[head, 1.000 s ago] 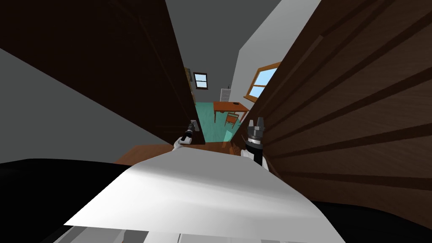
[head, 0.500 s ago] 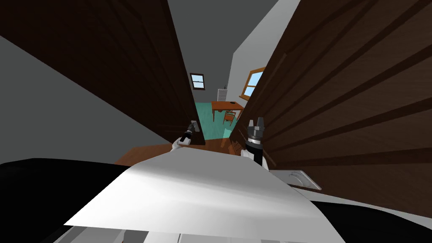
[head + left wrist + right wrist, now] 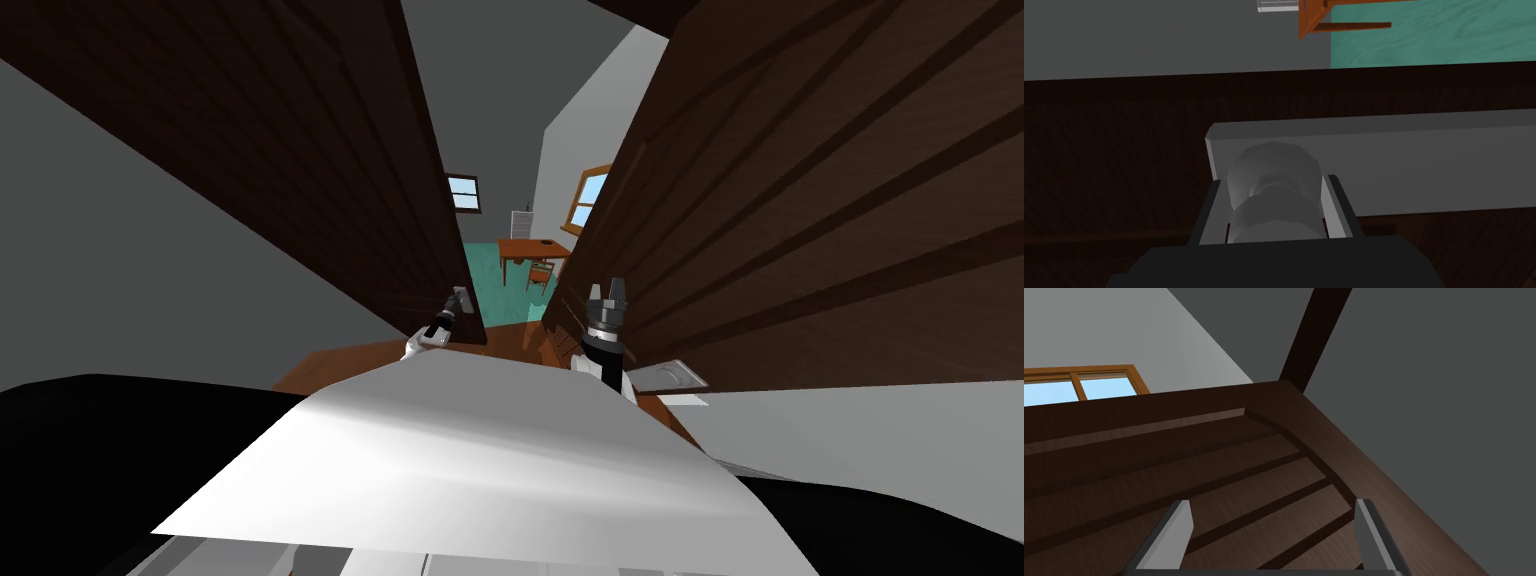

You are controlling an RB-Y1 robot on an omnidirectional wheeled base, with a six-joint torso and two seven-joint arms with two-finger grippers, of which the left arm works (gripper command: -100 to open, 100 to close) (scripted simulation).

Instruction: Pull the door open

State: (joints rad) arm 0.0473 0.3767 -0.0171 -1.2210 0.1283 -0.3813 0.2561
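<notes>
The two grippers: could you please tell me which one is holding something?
The left gripper, shut on the grey door knob; the right gripper stands open, empty, facing a dark wooden panel.

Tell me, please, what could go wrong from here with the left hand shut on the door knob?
1. The left hand pinches the rounded grey knob only by its sides, so its thin fingers could slip off under a hard pull.
2. The open right hand hovers close to the dark brown panelled door on the right. A swing of the body might scrape the hand against it.
</notes>
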